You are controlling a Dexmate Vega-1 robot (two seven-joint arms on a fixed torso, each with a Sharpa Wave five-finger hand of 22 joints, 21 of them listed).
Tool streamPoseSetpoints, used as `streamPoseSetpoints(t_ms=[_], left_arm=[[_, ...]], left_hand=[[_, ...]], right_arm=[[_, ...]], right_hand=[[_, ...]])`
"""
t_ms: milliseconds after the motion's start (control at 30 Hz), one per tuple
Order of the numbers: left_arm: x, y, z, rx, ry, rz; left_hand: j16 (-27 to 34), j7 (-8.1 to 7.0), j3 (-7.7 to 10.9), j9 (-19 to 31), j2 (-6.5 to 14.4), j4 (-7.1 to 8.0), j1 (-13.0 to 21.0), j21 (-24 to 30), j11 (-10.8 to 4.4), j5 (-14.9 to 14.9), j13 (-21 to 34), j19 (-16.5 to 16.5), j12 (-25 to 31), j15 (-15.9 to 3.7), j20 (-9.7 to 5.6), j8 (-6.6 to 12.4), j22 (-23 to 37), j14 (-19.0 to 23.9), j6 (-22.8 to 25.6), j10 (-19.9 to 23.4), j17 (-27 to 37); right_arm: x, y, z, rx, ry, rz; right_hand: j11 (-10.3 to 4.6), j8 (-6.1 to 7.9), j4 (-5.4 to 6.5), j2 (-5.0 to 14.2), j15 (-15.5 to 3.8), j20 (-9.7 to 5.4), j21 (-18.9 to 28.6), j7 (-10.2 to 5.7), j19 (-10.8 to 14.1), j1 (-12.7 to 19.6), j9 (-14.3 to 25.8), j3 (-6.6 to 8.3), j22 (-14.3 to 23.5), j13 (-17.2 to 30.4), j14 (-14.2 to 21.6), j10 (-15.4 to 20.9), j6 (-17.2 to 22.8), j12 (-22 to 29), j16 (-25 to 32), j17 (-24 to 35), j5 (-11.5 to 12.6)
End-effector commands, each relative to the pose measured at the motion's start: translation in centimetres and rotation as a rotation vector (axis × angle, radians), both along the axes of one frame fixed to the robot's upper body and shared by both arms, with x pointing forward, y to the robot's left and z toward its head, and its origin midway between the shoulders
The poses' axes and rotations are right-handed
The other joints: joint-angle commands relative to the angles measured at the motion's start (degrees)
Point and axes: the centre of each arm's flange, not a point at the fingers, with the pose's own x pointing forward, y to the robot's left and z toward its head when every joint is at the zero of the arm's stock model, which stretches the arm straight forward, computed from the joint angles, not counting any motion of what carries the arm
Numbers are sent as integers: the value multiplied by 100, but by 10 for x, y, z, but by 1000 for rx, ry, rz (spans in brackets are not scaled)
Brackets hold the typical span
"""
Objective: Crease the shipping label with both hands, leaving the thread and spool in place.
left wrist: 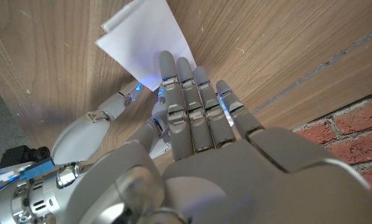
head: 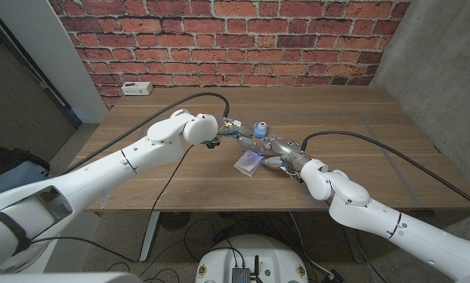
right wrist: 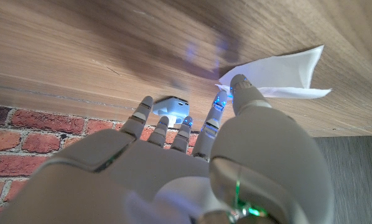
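The white paper shipping label (head: pixel 247 163) lies mid-table on the wooden table (head: pixel 353 118), partly folded — both hands meet over it. Left hand (head: pixel 236 135) hovers over it with straight fingers (left wrist: pixel 187 93); right hand (head: pixel 276 151) is open at its edge. A blue thread spool (head: pixel 260 128) stands just behind, towards the far edge.

**Two hands meet over a label at mid-table**

The left hand (head: pixel 239 140) and right hand (head: pixel 280 155) are seen converged on a white shipping label (head: pixel 247 164) (partly folded) on the wooden table (head: pixel 156 118). A blue spool (head: pixel 260 128) is stood just behind them. A white power strip (head: pixel 136 89) is placed by the brick wall (head: pixel 235 39).
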Motion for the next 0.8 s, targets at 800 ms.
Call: streamPoseSetpoints(t_ms=[800], left_arm=[[25, -13, -35, 91, 137, 14]], left_hand=[[-218, 41, 106, 229, 149, 199, 146, 37, 209, 70, 89, 100, -181, 204, 22, -64, -79, -360, 6, -329, 10]], right_arm=[[5, 0, 6, -16, -5, -13]], right_hand=[[25, -97, 55, -23, -26, -28, -43, -2, 31, 86, -3, -34, 4, 6, 56, 51, 5, -27, 3, 7, 12]])
